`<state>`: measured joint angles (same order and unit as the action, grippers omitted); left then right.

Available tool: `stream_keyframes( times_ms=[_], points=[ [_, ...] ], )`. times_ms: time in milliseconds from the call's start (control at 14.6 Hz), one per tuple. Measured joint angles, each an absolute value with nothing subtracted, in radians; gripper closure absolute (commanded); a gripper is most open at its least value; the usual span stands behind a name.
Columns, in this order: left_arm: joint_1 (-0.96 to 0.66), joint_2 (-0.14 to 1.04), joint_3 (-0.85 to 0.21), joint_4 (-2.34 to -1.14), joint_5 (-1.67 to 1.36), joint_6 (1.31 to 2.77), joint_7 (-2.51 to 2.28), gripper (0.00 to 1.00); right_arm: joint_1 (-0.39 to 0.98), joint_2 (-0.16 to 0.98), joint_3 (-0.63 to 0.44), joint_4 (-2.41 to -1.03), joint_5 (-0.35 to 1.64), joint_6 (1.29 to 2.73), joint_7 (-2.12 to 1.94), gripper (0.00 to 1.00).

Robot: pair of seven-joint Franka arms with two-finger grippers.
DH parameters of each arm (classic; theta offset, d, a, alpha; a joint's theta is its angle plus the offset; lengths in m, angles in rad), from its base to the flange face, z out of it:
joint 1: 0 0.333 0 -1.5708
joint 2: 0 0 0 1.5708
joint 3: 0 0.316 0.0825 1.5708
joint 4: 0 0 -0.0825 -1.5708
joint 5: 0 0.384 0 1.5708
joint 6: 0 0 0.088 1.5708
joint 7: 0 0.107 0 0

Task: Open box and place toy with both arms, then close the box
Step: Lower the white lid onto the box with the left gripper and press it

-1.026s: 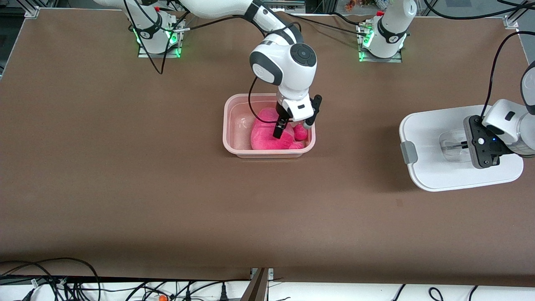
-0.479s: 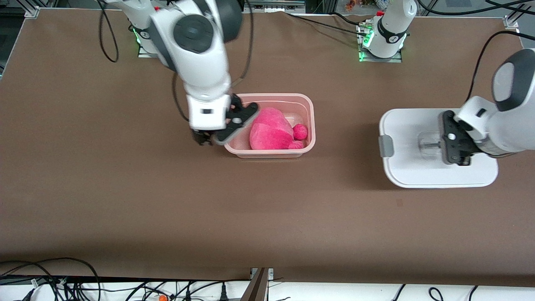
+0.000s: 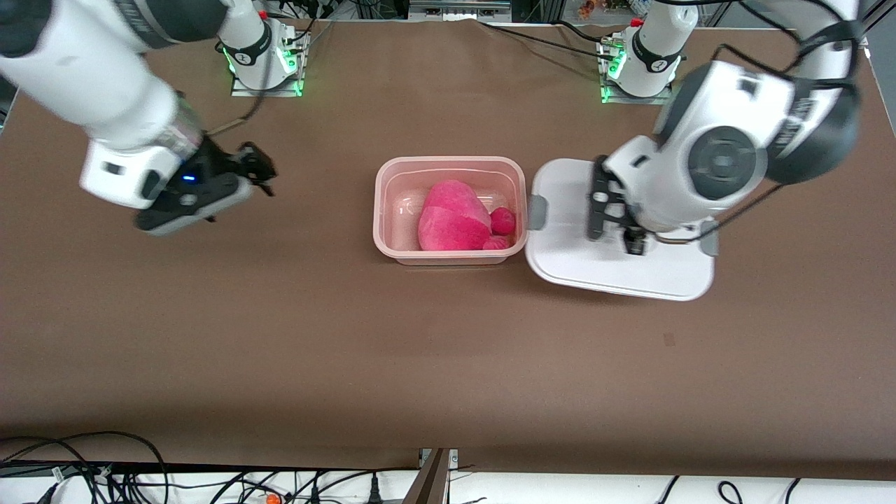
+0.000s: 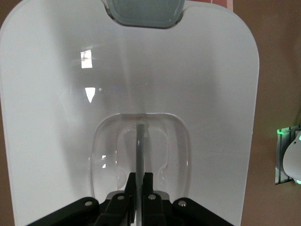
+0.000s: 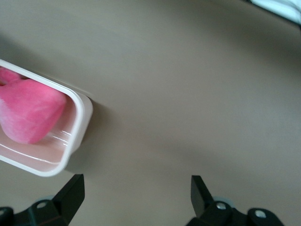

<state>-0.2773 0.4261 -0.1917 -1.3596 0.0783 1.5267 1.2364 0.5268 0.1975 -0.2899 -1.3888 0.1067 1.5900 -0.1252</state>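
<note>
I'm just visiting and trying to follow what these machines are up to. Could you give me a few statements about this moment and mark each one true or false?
1. The toy lies inside the box. True.
2. The lid already sits on the box. False: the left gripper holds it by its clear handle, up beside the box toward the left arm's end of the table.
3. The right gripper holds the toy. False: its jaws are open and empty, over bare table toward the right arm's end.
4. A grey clip shows on the lid's edge nearest the box. True.
</note>
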Motion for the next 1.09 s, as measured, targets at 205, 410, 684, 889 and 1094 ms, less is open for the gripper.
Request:
stream_keyframes(
  times_ms=[205, 410, 684, 889, 1094],
  points=[
    [-0.432, 0.482, -0.194, -1.337, 0.077, 1.557, 1.060, 1.00, 0.423, 0.087, -0.290, -1.498, 0.107, 1.574, -0.112, 0.00],
    [-0.546, 0.540, -0.195, -1.304, 0.077, 1.625, 0.916, 1.00, 0.320, -0.009, -0.256, -1.599, 0.102, 1.573, -0.112, 0.00],
    [-0.625, 0.596, -0.193, -1.293, 0.077, 1.731, 0.843, 1.00, 0.292, -0.051, -0.233, -1.646, 0.078, 1.574, -0.103, 0.00],
    [-0.645, 0.614, -0.192, -1.287, 0.077, 1.747, 0.841, 1.00, 0.292, -0.050, -0.223, -1.647, 0.055, 1.575, -0.093, 0.00],
    [-0.662, 0.618, -0.191, -1.287, 0.077, 1.747, 0.827, 1.00, 0.292, -0.050, -0.219, -1.646, 0.024, 1.579, -0.091, 0.00]
  ],
)
